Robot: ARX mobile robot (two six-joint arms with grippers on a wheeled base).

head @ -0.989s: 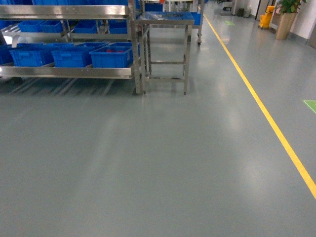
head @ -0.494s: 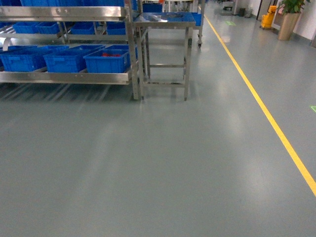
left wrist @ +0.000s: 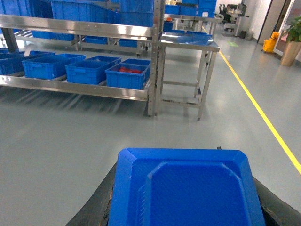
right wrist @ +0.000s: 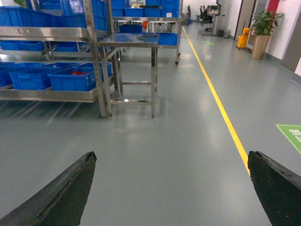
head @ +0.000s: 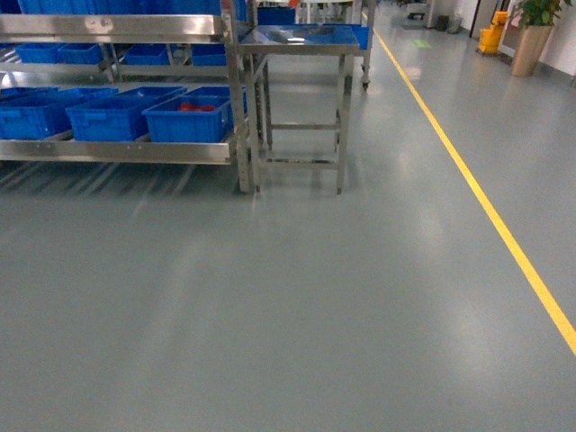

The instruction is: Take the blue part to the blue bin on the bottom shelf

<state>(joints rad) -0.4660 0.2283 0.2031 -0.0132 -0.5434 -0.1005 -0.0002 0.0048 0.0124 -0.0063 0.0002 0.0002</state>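
Note:
The blue part [left wrist: 188, 188] fills the bottom of the left wrist view, a flat dark-blue block with bevelled corners. My left gripper [left wrist: 187, 209] is shut on it, its black fingers [left wrist: 101, 200] showing on either side. Several blue bins stand in a row on the bottom shelf [head: 117, 151] of the steel rack at far left. The rightmost bin [head: 189, 121] holds red things, and a blue bin [head: 108, 117] stands beside it. My right gripper [right wrist: 171, 155] is open over bare floor, holding nothing. Neither gripper shows in the head view.
A steel table [head: 297, 40] stands right against the rack's corner post [head: 241, 108]. A yellow floor line [head: 486, 207] runs along the right. Grey floor lies between me and the rack. A potted plant [head: 531, 36] and a yellow cart stand far back right.
In the head view the rack and table have grown larger and slid down and left, so my base has rolled nearer to them.

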